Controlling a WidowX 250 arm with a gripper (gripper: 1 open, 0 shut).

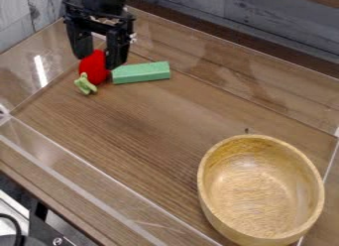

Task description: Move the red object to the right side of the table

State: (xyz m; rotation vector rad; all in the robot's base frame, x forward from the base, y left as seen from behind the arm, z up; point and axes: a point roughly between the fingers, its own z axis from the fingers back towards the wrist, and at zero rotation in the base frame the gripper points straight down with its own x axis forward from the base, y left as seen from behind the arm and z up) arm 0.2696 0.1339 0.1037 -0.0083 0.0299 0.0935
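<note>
The red object (94,67) is a small rounded red toy with a pale-green stem, lying at the far left of the brown wood-grain table (146,131). My gripper (98,50) hangs open right over it, one dark finger on each side of its upper part. Nothing is held. The fingers hide the top of the red toy.
A flat green rectangular block (141,72) lies just right of the red toy. A round light wooden bowl (261,187) sits at the near right. Low clear acrylic walls (79,195) edge the tabletop.
</note>
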